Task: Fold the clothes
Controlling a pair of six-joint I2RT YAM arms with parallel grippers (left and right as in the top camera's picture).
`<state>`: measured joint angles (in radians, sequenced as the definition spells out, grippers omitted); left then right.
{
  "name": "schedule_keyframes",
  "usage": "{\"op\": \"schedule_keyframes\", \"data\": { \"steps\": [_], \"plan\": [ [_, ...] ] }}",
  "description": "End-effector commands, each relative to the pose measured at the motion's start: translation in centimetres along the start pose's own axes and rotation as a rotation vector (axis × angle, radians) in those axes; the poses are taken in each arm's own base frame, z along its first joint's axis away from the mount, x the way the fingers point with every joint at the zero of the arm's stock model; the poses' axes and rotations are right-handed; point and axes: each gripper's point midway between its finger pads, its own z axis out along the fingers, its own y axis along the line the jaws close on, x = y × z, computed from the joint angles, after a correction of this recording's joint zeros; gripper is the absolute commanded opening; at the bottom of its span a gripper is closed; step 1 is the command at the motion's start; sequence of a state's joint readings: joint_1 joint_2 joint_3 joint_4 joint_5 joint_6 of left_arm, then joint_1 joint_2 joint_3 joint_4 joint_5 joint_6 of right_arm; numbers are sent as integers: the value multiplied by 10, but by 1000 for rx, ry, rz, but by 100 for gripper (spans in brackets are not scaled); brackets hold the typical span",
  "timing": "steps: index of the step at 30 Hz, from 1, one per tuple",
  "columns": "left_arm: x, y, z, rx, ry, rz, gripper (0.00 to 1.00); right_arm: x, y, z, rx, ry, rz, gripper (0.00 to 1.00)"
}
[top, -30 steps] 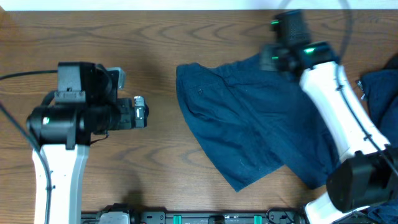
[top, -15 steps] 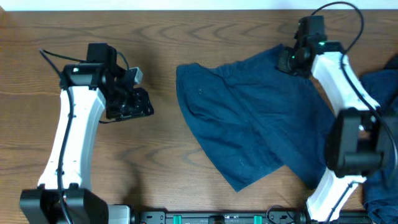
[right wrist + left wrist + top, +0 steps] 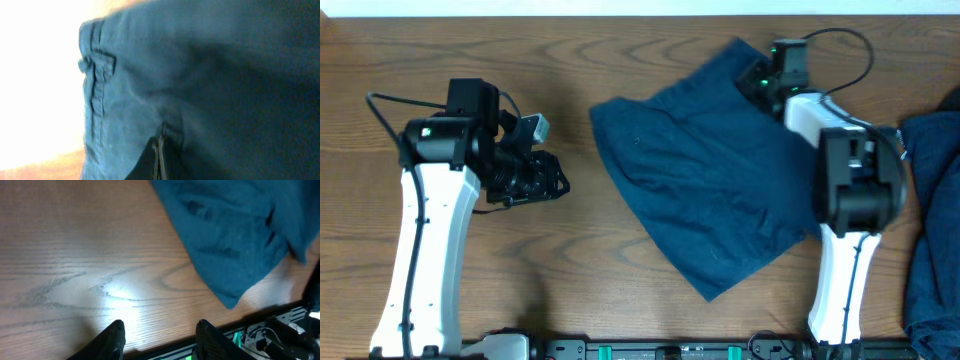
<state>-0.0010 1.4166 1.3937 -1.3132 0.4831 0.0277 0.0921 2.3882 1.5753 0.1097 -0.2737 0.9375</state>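
Note:
The clothes in hand are dark navy shorts (image 3: 710, 180), spread across the middle of the table. My right gripper (image 3: 757, 84) sits at their far right corner, shut on a pinch of the cloth, which is raised there. In the right wrist view the shut gripper (image 3: 161, 144) bites into the fabric just below the waistband and a belt loop (image 3: 98, 67). My left gripper (image 3: 550, 182) hovers over bare wood left of the shorts, open with nothing between its fingers (image 3: 114, 339). The left wrist view shows a leg of the shorts (image 3: 235, 235) ahead and to the right.
Another dark blue garment (image 3: 932, 200) lies at the table's right edge, partly behind the right arm. A black rail with green fittings (image 3: 660, 350) runs along the front edge. Bare wood (image 3: 570, 280) lies between the left arm and the shorts.
The right gripper closed on the shorts' far corner and dragged it up and left, shifting the garment leftward. The left gripper's jaws narrowed from wide to about half, and its arm swung round.

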Motion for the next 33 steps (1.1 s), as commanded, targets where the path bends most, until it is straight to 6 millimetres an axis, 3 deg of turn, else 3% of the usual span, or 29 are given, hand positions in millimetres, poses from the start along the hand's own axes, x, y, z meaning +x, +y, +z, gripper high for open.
{"op": "schedule_keyframes", "data": {
  "steps": [1, 5, 8, 11, 15, 16, 20, 23, 24, 28, 33],
  "plan": [
    [2, -7, -6, 30, -16, 20, 53, 87, 9, 36, -60, 177, 120, 1],
    [2, -8, -6, 30, -20, 22, 59, 115, 70, 34, -219, 190, -124, 1],
    [-1, -6, -6, 21, -30, 33, 72, 118, 108, 16, -325, 217, -262, 1],
    [-6, 2, -5, -27, -45, 54, 78, 94, 137, -18, -384, 194, -354, 8],
    [-21, 18, 1, -102, -69, 62, 78, 55, 160, -86, -371, 159, -527, 11],
    [-25, 20, 3, -107, -75, 64, 76, 48, 160, -99, -346, 151, -554, 12],
    [-45, 31, 27, -110, -82, 81, 49, 24, 142, -172, -154, 135, -623, 16],
    [-52, 44, 56, -117, -40, 67, 12, 23, 117, -225, -1, 172, -596, 20],
    [-53, 49, 70, -118, -16, 62, 7, 25, 109, -241, 39, 190, -586, 20],
    [-53, 62, 116, -119, 80, 49, 6, 50, 78, -290, 162, 312, -538, 22],
    [-44, 93, 159, -225, 205, 36, 6, 87, 28, -318, 378, 491, -497, 19]
  ]
}}
